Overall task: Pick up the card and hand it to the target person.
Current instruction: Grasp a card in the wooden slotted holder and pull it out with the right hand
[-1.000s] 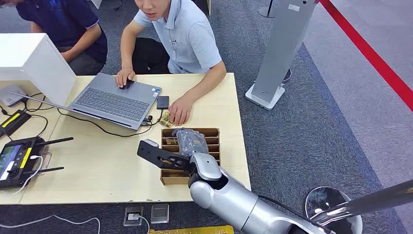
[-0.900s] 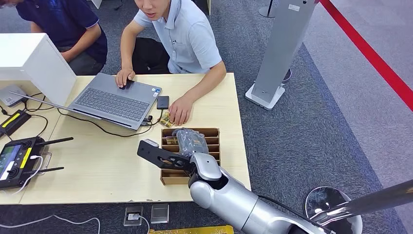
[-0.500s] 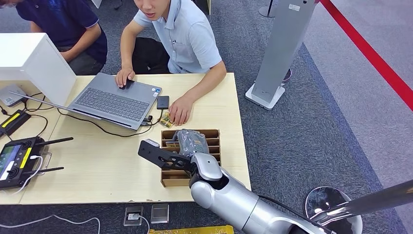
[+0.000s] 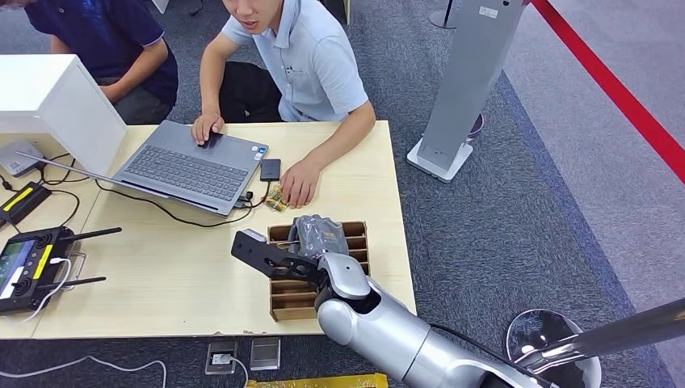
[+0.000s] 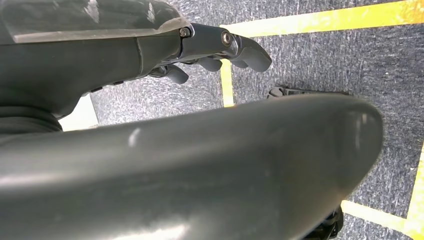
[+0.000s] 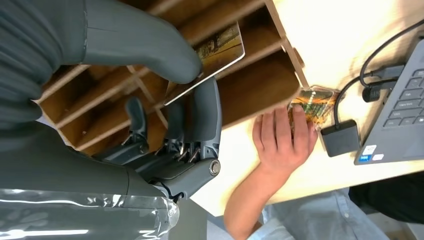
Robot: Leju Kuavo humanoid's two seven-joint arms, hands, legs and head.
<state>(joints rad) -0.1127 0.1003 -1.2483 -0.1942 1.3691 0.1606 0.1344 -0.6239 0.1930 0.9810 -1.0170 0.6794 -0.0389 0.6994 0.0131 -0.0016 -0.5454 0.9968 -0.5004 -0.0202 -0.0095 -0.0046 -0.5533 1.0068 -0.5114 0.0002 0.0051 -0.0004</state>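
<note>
My right hand (image 4: 317,234) hangs over the slotted wooden card box (image 4: 284,302) near the table's front right corner. In the right wrist view the thumb and a finger of that hand (image 6: 167,85) pinch a card (image 6: 221,49) with a yellowish picture, its far end over the box's (image 6: 260,85) slots. The person in the light blue shirt (image 4: 311,65) sits across the table, one hand (image 4: 300,184) resting flat beside a small stack of cards (image 4: 276,198). That hand (image 6: 280,137) lies just past the box. My left hand (image 5: 220,47) hangs over the carpet, holding nothing.
A grey laptop (image 4: 194,166) with cables sits mid-table, with a small black drive (image 4: 270,169) next to it. A remote controller (image 4: 28,263) and a white box (image 4: 56,105) are at the left. A second person (image 4: 113,40) sits far left. A grey stand (image 4: 464,89) rises right of the table.
The wooden box has slid toward the table's near edge and turned slightly. My right hand has barely moved, still over the slots.
</note>
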